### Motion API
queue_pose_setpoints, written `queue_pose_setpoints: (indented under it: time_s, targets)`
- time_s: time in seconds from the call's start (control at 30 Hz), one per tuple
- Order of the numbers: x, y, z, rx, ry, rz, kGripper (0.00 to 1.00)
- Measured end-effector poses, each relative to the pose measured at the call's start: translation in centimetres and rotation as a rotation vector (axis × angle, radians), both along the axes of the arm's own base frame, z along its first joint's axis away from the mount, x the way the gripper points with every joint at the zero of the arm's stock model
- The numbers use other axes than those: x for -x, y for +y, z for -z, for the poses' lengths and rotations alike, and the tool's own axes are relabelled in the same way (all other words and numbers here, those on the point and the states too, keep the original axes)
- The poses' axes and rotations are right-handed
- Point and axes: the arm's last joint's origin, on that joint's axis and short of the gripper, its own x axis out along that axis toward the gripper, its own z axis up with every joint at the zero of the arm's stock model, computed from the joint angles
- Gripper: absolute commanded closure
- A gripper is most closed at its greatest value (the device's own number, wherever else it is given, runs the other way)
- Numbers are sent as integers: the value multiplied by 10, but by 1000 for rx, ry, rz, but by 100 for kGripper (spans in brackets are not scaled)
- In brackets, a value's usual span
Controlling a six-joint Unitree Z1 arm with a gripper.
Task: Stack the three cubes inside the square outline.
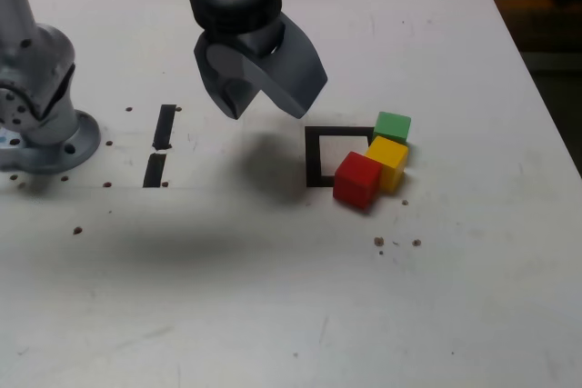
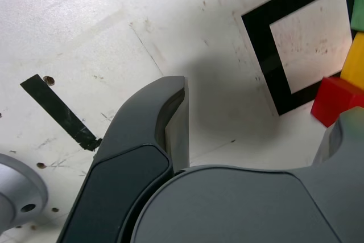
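Three cubes lie side by side, unstacked, along the exterior view's right side of the square outline (image 1: 313, 156): green cube (image 1: 393, 125) farthest back, yellow cube (image 1: 389, 159) in the middle, red cube (image 1: 356, 179) nearest, overlapping the outline's corner. The outline's white centre is bare. My gripper (image 1: 268, 108) hangs above the table just to the outline's left in the exterior view, open, with nothing between its fingers. In the wrist view the outline (image 2: 259, 44), red cube (image 2: 335, 101), yellow cube (image 2: 355, 64) and green cube (image 2: 358, 9) show beyond one finger (image 2: 173, 112).
Two short black strips (image 1: 165, 124) (image 1: 155, 170) lie on the white table at the exterior view's left. The arm's grey base (image 1: 41, 124) stands at the far left. Small brown specks (image 1: 379, 242) dot the surface. The table's edge (image 1: 546, 97) runs along the right.
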Motion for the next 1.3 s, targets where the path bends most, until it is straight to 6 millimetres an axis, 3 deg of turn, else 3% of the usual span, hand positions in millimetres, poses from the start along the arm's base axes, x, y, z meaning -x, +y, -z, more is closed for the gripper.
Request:
queue_pose_setpoints:
  time_s: [0.23, 0.53, 0.93, 1.3]
  targets:
    - [-19, -20, 6, 16, 39, 98, 9]
    - [-48, -60, 5, 108, 22, 212, 9]
    - [-65, -71, 15, 156, 33, 228, 9]
    - [-87, -80, 42, 203, 62, 229, 12]
